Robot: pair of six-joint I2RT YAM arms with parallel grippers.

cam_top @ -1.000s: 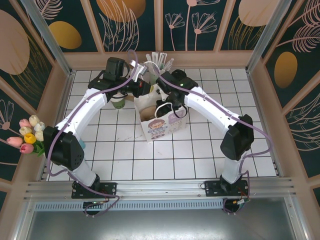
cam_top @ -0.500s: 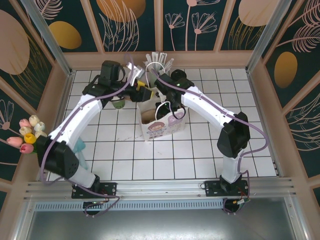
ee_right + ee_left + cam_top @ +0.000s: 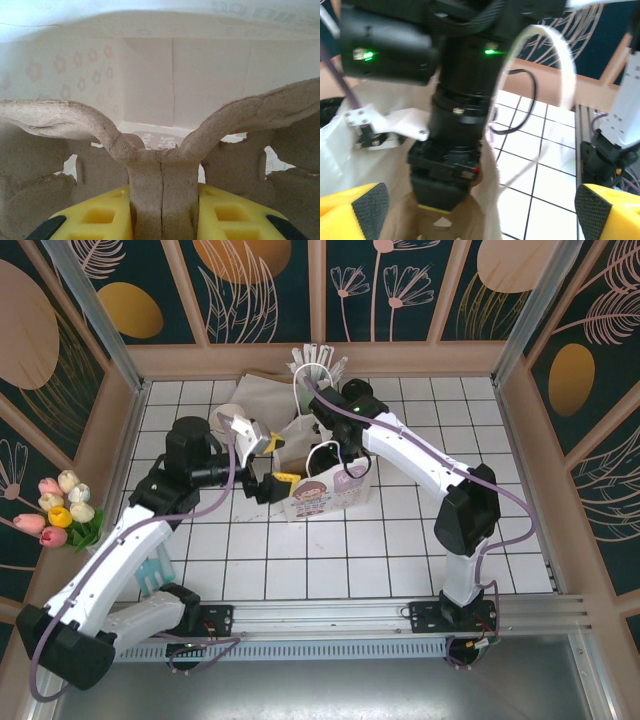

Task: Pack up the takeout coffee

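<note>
A white paper bag (image 3: 325, 495) with a cartoon print stands open at mid-table. My right gripper (image 3: 162, 220) reaches down into it, its yellow fingers (image 3: 100, 220) shut on the upright middle handle of a brown cardboard cup carrier (image 3: 161, 190). In the top view the right wrist (image 3: 335, 425) hangs over the bag mouth. My left gripper (image 3: 274, 466) sits just left of the bag with its jaws wide apart and nothing between them. The left wrist view shows that left gripper (image 3: 485, 215) facing the right arm's black wrist (image 3: 455, 125) and the bag's white handle loop (image 3: 560, 50). The takeout coffee is partly hidden.
A holder of white sticks (image 3: 315, 358) stands behind the bag at the back wall. A bunch of tulips (image 3: 58, 510) lies on the left ledge. Wooden walls ring the white tiled table (image 3: 400, 550), with bare tiles near and right of the bag.
My left gripper has opened from shut and drawn back from over the bag mouth toward the near left. The right arm has stayed down in the bag with its grip unchanged.
</note>
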